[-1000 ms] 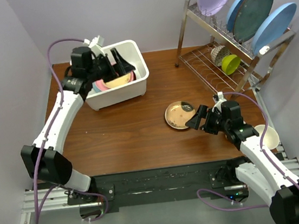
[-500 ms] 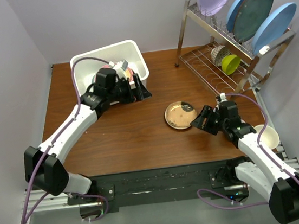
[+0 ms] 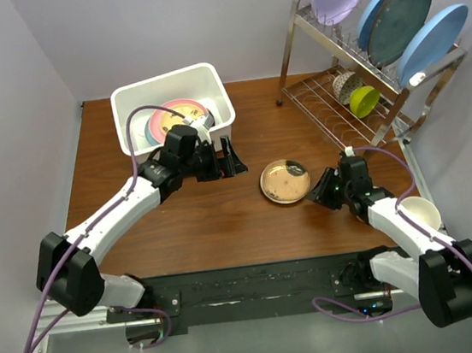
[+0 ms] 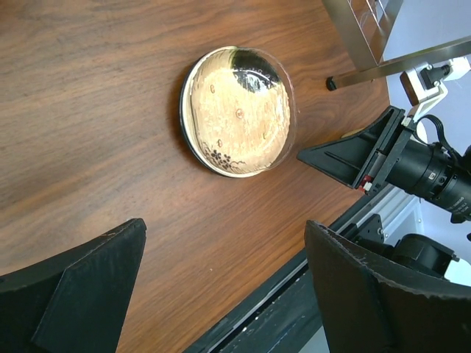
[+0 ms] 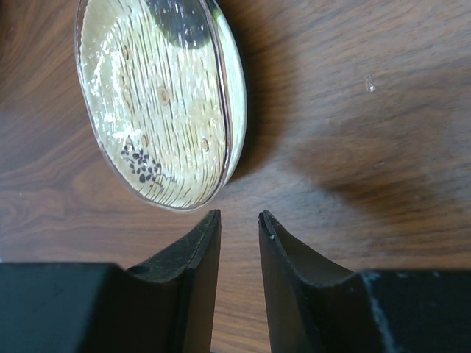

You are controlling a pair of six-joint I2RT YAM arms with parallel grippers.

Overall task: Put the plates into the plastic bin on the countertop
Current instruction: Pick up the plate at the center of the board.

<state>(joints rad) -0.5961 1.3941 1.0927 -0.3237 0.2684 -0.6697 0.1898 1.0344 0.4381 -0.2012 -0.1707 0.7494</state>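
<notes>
Item: tan plate [image 5: 158,103], flat on countertop [image 3: 207,223], well apart from plastic bin [image 3: 122,94].
My right gripper [image 5: 237,215]: fingers a narrow gap apart, empty, just beside the rim.
Handling: I straddle the rim squarely, then pinch firmly.
My left gripper [image 4: 224,224]: spread wide, empty.

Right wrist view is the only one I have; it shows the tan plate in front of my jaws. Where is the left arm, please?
Observer: The left gripper hovers over the countertop, between the plastic bin and the tan plate, jaws wide open and empty.
Operator: Are plates inside the bin?
Observer: Yes, several plates lie stacked in it; pink and pale blue rims show.
Operator: Is anything near my right arm?
Observer: A cream cup stands beside its forearm, on the outer side.
</notes>
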